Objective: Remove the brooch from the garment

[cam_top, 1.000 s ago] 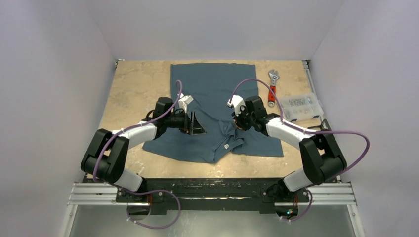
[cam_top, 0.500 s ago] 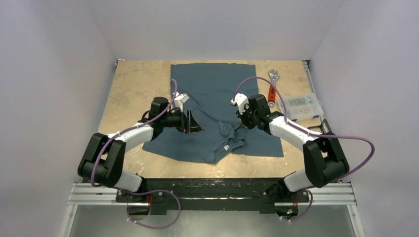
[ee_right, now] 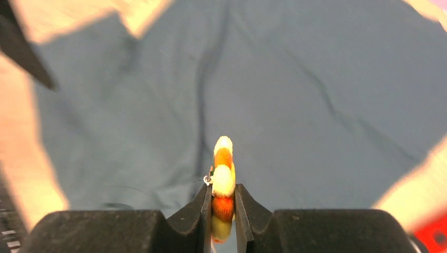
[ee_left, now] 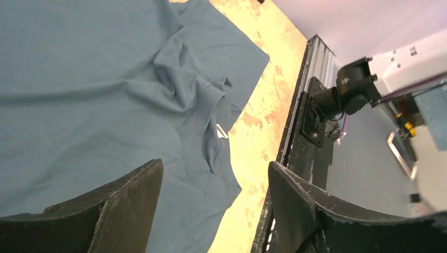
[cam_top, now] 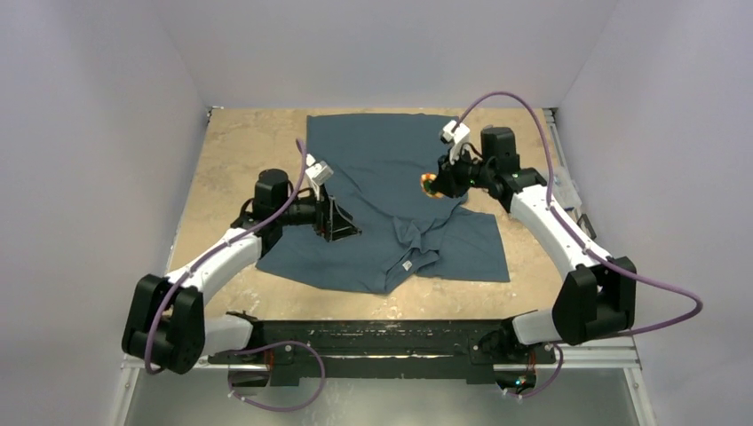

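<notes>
The dark slate-blue T-shirt (cam_top: 382,169) lies spread on the table, its collar bunched near the front with a small white tag (cam_top: 406,264). My right gripper (cam_top: 432,184) is shut on the yellow-orange brooch (cam_top: 428,185) and holds it above the shirt's right side. In the right wrist view the brooch (ee_right: 223,179) stands edge-on between the fingers, lifted off the shirt (ee_right: 295,105). My left gripper (cam_top: 342,220) is open and empty over the shirt's left part. In the left wrist view its fingers (ee_left: 116,205) frame the collar (ee_left: 208,132).
A red-handled wrench (cam_top: 488,164) lies partly hidden behind the right arm. A clear parts box (cam_top: 568,191) sits near the table's right edge, mostly hidden by the arm. Bare tan tabletop (cam_top: 240,151) lies left of the shirt.
My right gripper has risen and swung back, carrying the brooch off the collar area. My left arm has drawn back slightly to the left, jaws still open.
</notes>
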`<state>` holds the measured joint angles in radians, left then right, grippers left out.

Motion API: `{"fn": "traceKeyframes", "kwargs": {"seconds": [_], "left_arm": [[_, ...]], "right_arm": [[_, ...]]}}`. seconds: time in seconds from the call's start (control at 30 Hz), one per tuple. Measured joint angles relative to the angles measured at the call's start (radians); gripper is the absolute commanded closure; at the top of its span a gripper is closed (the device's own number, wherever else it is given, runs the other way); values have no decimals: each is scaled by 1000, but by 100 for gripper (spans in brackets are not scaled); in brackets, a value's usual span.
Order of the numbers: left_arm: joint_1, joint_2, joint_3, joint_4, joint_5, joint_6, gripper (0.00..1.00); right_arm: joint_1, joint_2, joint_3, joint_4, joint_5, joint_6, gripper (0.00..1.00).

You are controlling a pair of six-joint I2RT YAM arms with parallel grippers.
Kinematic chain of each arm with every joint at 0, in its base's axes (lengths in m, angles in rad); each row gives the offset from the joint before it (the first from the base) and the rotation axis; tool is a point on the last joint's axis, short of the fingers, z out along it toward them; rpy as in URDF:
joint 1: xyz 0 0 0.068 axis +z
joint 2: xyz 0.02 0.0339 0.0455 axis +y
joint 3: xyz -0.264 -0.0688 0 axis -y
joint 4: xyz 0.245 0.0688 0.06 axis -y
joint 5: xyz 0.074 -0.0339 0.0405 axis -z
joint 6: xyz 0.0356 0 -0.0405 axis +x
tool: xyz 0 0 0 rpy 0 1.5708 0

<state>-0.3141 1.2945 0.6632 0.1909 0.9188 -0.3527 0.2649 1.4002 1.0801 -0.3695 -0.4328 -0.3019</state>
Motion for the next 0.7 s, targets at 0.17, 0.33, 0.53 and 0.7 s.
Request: {"fn": "traceKeyframes", "kwargs": {"seconds": [0.17, 0.33, 0.53, 0.7], "left_arm": [[1, -129, 51, -106, 29, 165, 30], [20, -187, 58, -159, 51, 241, 36], [34, -171, 59, -230, 82, 322, 37], [29, -142, 59, -169, 90, 309, 34]], "right_arm": [[0, -3, 122, 11, -332, 144, 100], [23, -17, 124, 113, -554, 362, 100], [99, -46, 100, 238, -711, 542, 100], [113, -52, 33, 445, -773, 765, 100]]}}
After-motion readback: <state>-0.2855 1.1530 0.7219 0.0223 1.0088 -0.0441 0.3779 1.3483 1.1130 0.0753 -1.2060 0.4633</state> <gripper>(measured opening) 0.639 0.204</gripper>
